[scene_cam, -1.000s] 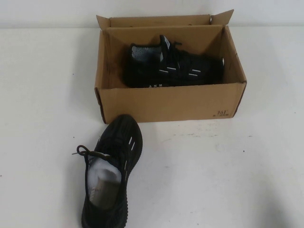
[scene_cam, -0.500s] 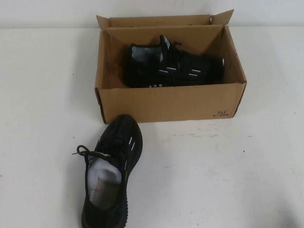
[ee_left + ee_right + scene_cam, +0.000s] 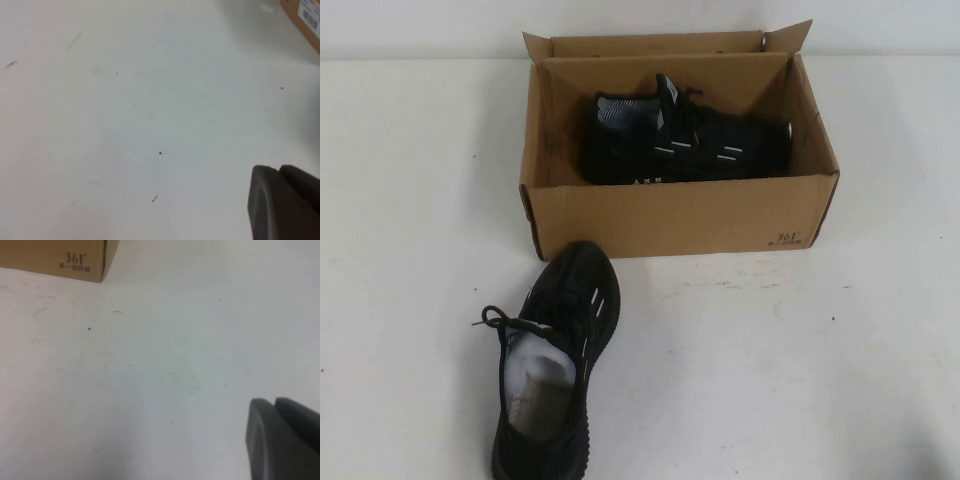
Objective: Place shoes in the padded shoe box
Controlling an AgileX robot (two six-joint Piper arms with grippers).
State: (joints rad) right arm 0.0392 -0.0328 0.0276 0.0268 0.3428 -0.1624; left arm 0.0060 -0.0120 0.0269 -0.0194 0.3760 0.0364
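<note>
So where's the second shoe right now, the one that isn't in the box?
In the high view, the loose shoe lies on the table on the robot's left, just in front of the cardboard box, toe toward its front-left corner.

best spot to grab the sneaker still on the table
Probably the heel collar of the loose sneaker, from above: it stands upright with its opening facing up and the heel toward the robot. It sits left of centre, so the left hand suits better than the right hand; both are over bare table.
</note>
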